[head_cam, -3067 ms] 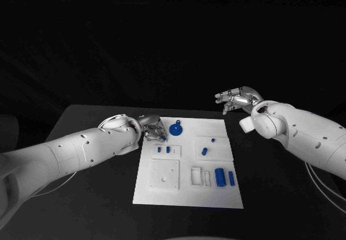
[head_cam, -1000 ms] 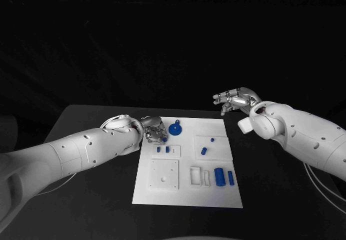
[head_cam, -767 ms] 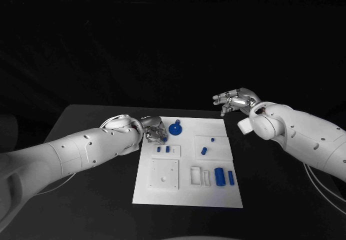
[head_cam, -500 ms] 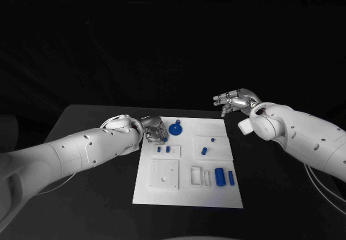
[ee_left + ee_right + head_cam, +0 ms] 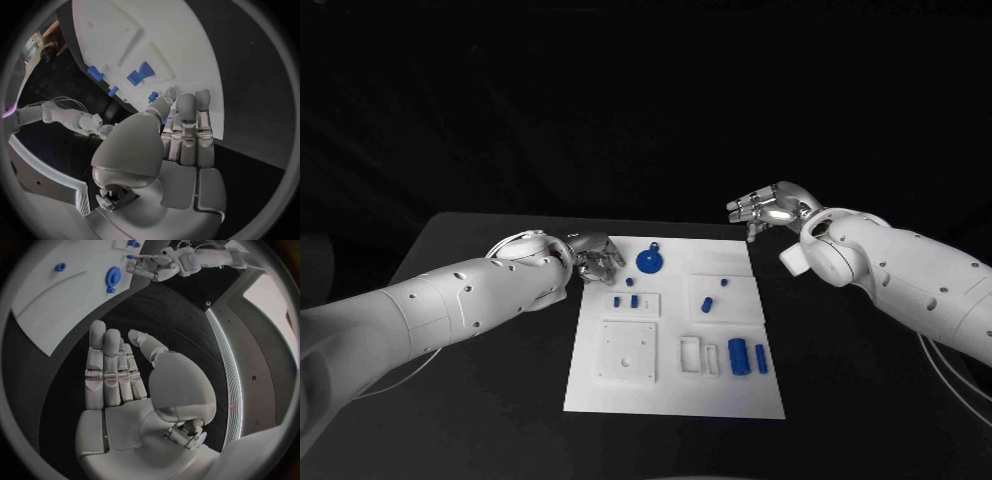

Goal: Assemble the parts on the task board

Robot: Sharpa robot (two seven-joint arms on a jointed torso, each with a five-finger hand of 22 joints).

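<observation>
The white task board [image 5: 678, 385] lies mid-table. On it are a round blue gear [image 5: 651, 261] at the far end, three small blue pegs [image 5: 626, 300], two blue pieces [image 5: 708, 303] in the right middle, and two blue bars [image 5: 747, 355] near right. My left hand [image 5: 596, 258] hovers at the board's far left edge, just left of the gear, with nothing plainly in it. In the left wrist view its fingers [image 5: 187, 120] stretch side by side toward the pegs [image 5: 141, 73]. My right hand [image 5: 769, 208] is raised beyond the board's far right corner, fingers [image 5: 106, 365] close together and empty.
A white square plate [image 5: 629, 350] and a small white frame [image 5: 697, 353] sit in the board's near half. Bare black table [image 5: 473, 400] lies on both sides of the board. The right wrist view shows the gear [image 5: 113, 276] and my left hand [image 5: 159, 265] across the board.
My left hand has drawn back a little to the left, away from the gear. My right hand has shifted slightly and stays empty.
</observation>
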